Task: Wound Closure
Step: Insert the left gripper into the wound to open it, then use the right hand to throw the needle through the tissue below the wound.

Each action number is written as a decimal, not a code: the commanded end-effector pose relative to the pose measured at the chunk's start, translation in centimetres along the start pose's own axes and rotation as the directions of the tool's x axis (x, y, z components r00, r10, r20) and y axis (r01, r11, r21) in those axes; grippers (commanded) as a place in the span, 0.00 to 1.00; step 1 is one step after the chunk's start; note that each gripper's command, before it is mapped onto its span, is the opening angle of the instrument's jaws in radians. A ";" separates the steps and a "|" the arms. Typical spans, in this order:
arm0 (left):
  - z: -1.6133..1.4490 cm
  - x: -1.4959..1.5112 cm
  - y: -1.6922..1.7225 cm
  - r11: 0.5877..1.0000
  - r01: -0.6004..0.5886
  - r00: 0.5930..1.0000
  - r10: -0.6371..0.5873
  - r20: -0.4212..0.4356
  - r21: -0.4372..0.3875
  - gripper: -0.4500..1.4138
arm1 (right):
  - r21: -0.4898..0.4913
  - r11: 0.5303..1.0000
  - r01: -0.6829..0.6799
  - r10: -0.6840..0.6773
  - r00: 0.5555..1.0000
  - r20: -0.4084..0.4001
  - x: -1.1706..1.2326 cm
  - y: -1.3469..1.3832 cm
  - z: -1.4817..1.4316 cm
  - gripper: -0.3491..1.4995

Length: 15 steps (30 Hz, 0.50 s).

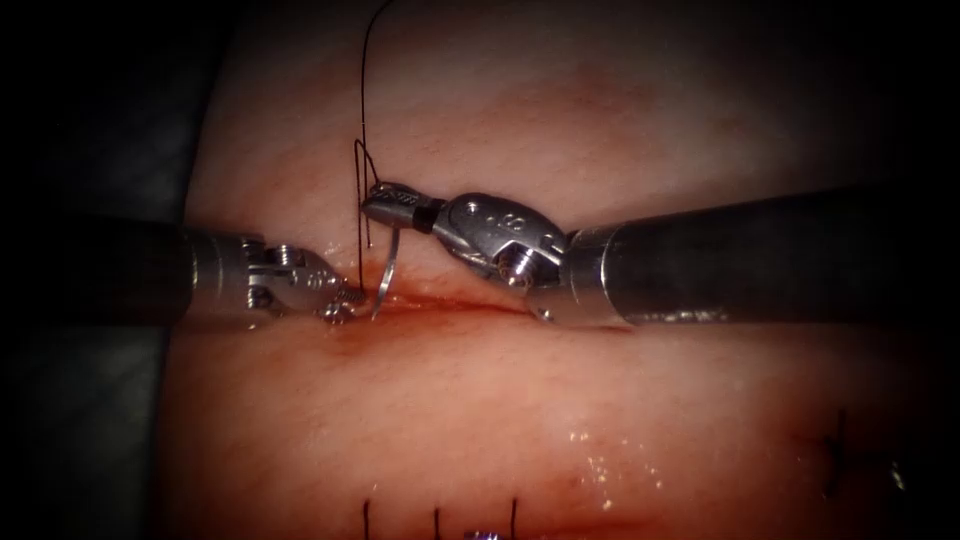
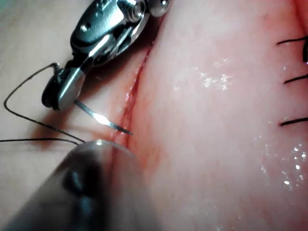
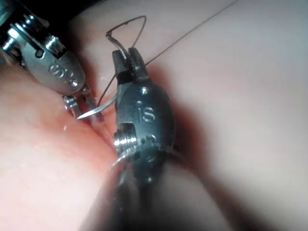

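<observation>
Right tool (image 1: 372, 203) gripping needle (image 1: 388, 268) end, tip beside left tool (image 1: 338, 306)

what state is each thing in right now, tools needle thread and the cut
right tool: fingers shut on the needle near its thread end
needle: held above the cut, tip at the cut's edge by the left tool
left tool: tips at the cut next to the needle tip, grip unclear
thread: slack, looped by the right tool
cut: open, red fluid along it
</observation>
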State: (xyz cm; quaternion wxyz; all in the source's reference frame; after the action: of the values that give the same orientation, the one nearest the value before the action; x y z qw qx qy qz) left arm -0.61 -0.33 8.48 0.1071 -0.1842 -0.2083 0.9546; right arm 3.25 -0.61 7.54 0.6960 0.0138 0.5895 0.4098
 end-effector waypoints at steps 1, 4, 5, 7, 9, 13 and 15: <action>0.09 0.03 -0.01 1.000 -0.001 1.000 0.001 -0.002 -0.002 0.34 | -0.001 1.000 0.023 -0.023 1.000 -0.002 -0.08 -0.02 0.08 0.00; 0.09 0.03 0.00 1.000 -0.001 1.000 0.001 -0.003 -0.004 0.34 | -0.012 0.993 0.116 -0.116 0.993 -0.008 -0.16 -0.09 0.12 0.00; 0.09 0.03 0.00 1.000 -0.001 1.000 0.001 -0.003 -0.004 0.33 | -0.018 0.987 0.161 -0.161 0.987 -0.013 -0.20 -0.12 0.13 0.00; 0.09 0.02 0.00 1.000 -0.002 1.000 0.002 -0.003 -0.004 0.33 | -0.023 0.980 0.199 -0.200 0.980 -0.015 -0.23 -0.14 0.14 0.00; 0.09 0.02 0.01 1.000 -0.002 1.000 0.002 -0.003 -0.003 0.32 | -0.027 0.972 0.235 -0.235 0.972 -0.015 -0.24 -0.15 0.14 0.00; 0.10 0.02 0.02 1.000 -0.001 1.000 0.001 -0.005 -0.006 0.32 | -0.031 0.961 0.274 -0.275 0.961 -0.015 -0.24 -0.14 0.13 0.00; 0.10 0.02 0.02 1.000 -0.001 1.000 0.001 -0.005 -0.006 0.32 | -0.032 0.956 0.292 -0.293 0.956 -0.016 -0.25 -0.14 0.13 0.00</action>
State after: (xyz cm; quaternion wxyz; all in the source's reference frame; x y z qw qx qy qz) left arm -0.62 -0.37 8.49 0.1068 -0.1865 -0.2108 0.9536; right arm 3.39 -0.80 7.66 0.7446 -0.0926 0.5858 0.3063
